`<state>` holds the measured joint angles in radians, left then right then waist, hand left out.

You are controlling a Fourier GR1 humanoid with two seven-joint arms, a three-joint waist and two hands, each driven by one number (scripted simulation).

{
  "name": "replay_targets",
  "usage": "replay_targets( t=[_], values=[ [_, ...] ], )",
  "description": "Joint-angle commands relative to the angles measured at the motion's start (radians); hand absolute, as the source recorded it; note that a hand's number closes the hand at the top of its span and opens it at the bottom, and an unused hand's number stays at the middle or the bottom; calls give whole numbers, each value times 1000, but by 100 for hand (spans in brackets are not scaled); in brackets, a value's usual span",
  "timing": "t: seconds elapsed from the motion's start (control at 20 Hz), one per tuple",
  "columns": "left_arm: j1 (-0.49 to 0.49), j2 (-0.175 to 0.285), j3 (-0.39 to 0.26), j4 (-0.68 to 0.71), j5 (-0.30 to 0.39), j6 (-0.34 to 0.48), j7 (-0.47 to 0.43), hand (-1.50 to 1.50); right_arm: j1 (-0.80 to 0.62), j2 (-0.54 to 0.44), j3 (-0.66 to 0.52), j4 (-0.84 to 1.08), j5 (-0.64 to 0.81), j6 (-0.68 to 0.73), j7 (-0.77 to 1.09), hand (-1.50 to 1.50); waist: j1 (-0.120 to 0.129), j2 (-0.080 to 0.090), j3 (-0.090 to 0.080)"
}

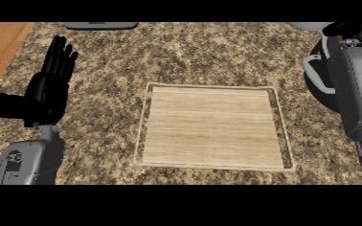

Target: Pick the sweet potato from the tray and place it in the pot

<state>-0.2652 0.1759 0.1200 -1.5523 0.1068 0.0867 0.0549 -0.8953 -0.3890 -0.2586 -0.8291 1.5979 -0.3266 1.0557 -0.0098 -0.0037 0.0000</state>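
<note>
We are looking down at a kitchen. What tells us so is the speckled brown stone counter (198, 52) that fills most of the view, with a pale wooden tray (212, 85) lying flat on it and a dark pot (324, 100) with a light handle at the right edge (partly hidden). A wooden strip (13, 38) borders the counter at the upper left.

Pale wood-grain tray (212, 124); brown, black-speckled counter (198, 52)
</note>
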Motion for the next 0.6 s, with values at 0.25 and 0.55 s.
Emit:
replay_targets(
  t=[0.25,0.55],
  values=[
    [-24,15,27,21,20,-25,-16,0,250,-52,-71,-178,-133,-54,-84,150,6,3,0],
    [24,-10,-3,-32,1,-13,-2,0,248,-96,-142,40,-196,-181,-152,150,21,7,1]
  ],
)
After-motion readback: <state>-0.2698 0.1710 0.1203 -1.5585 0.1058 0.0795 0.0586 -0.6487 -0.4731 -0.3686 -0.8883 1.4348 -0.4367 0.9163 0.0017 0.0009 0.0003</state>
